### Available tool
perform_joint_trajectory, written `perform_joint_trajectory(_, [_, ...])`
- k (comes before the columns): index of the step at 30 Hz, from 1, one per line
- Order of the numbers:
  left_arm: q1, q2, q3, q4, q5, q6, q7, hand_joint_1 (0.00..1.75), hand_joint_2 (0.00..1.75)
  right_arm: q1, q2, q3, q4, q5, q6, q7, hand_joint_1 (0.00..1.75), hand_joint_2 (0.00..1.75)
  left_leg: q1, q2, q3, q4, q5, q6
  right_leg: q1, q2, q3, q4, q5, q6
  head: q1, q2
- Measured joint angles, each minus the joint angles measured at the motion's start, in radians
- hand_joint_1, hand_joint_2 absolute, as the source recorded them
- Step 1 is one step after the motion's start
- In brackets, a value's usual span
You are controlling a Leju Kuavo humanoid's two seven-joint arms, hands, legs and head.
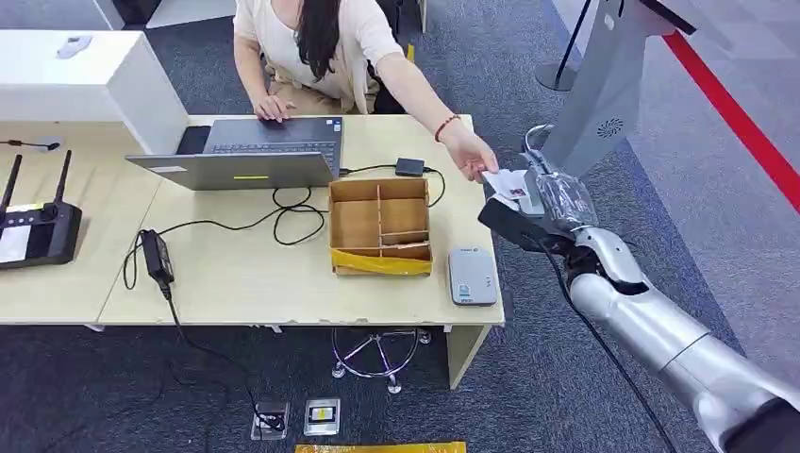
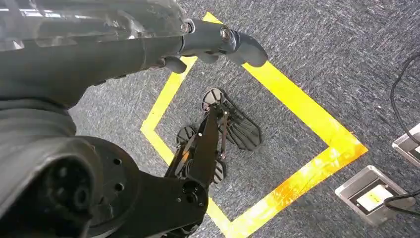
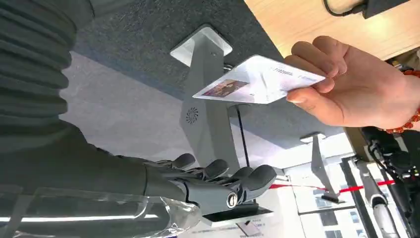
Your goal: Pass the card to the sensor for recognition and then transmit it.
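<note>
A white card (image 1: 509, 186) with a small photo hangs just off the table's right edge, pinched by a person's hand (image 1: 475, 156) reaching across the table. My right hand (image 1: 552, 203) is right beside it. In the right wrist view the card (image 3: 257, 79) sits in the person's fingers (image 3: 346, 94), while my right hand's fingers (image 3: 218, 181) lie stretched out apart from it, holding nothing. A grey card sensor (image 1: 471, 276) lies flat near the table's front right corner. My left hand (image 2: 213, 42) hangs over the carpet with nothing in it.
On the wooden table (image 1: 236, 283) stand a divided cardboard box (image 1: 379, 226), a laptop (image 1: 255, 156), a black router (image 1: 38, 226) and a power adapter (image 1: 156, 257) with cables. A grey kiosk stand (image 1: 613, 85) rises behind my right hand. The person sits behind the laptop.
</note>
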Motion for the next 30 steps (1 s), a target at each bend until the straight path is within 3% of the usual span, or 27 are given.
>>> perform_joint_trajectory(21, [0.0,0.005,-0.009,0.003,0.004,0.007,0.006,0.0,0.0,-0.005,0.011,0.022,-0.002,0.009,-0.032,-0.006,0.0,1.75,0.0,0.0,0.0,0.0,0.0,0.0,0.0,0.0,0.0,0.0,0.0,0.0,0.0,0.0])
perform_joint_trajectory(22, [0.0,0.005,-0.01,0.003,0.005,0.007,0.006,0.0,0.0,-0.005,0.014,0.021,-0.002,0.009,-0.035,-0.006,0.17,1.75,0.0,0.0,0.0,0.0,0.0,0.0,0.0,0.0,0.0,0.0,0.0,0.0,0.0,0.0])
perform_joint_trajectory(23, [0.0,0.005,-0.013,0.003,0.005,0.007,0.006,0.0,0.0,-0.005,0.016,0.021,-0.002,0.008,-0.04,-0.005,1.75,1.75,0.0,0.0,0.0,0.0,0.0,0.0,0.0,0.0,0.0,0.0,0.0,0.0,0.0,0.0])
perform_joint_trajectory(30, [0.0,0.005,-0.023,0.003,0.005,0.003,0.007,0.0,0.0,0.001,0.026,0.019,-0.002,-0.007,-0.093,-0.003,1.75,1.75,0.0,0.0,0.0,0.0,0.0,0.0,0.0,0.0,0.0,0.0,0.0,0.0,0.0,0.0])
